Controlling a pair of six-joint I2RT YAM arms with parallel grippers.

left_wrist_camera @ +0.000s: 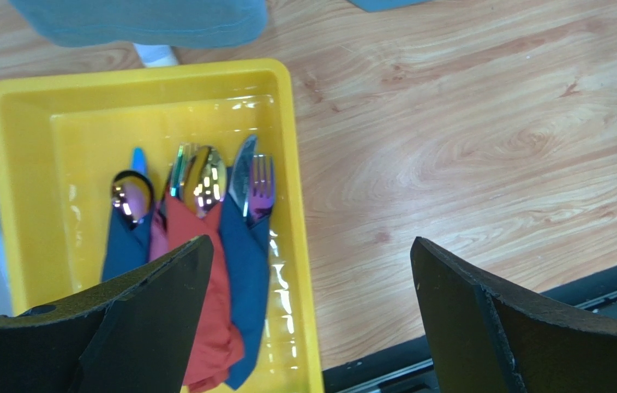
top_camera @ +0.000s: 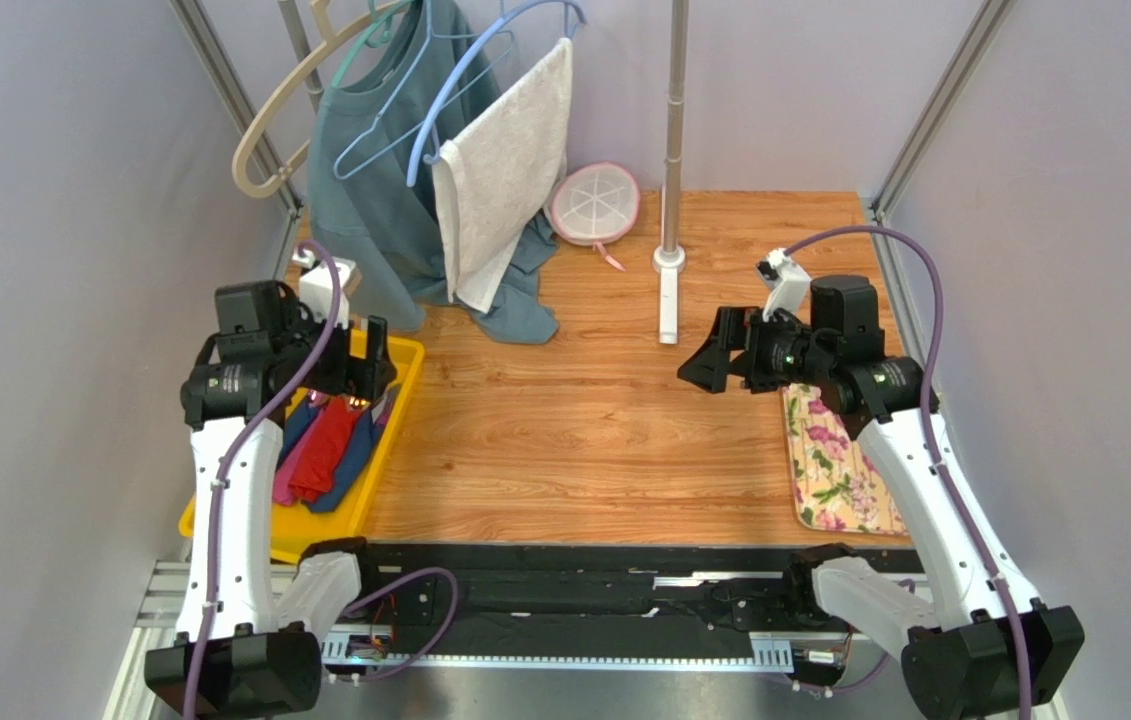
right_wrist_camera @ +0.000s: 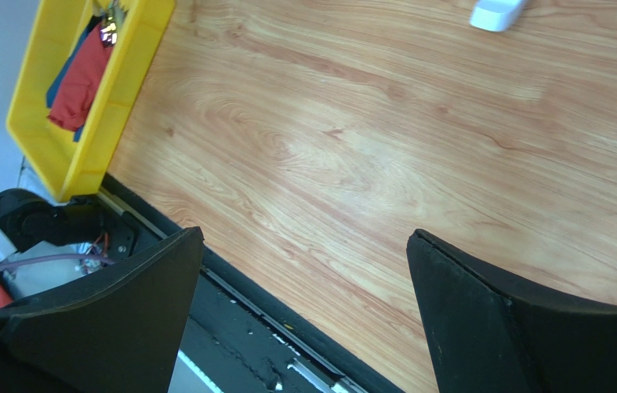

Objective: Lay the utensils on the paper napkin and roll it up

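Wood-grain tabletop (top_camera: 601,420) between plain grey walls (top_camera: 45,225), yellow plastic tray (left_wrist_camera: 139,75) at left, left gripper (left_wrist_camera: 310,246) and right gripper (right_wrist_camera: 303,237) spread wide, empty

This was a robotics laboratory test cell and not a real home: plain grey wall panels (top_camera: 60,225) between aluminium posts (top_camera: 936,102) closed in a wooden tabletop (top_camera: 601,405). Robot arms (top_camera: 233,495) were bolted to a metal rail (top_camera: 586,642) at its near edge. Household props were laid out: a sweatshirt (top_camera: 376,180) and a towel (top_camera: 504,165) on hangers, and a yellow tray (top_camera: 319,525) of utensils (left_wrist_camera: 205,176).
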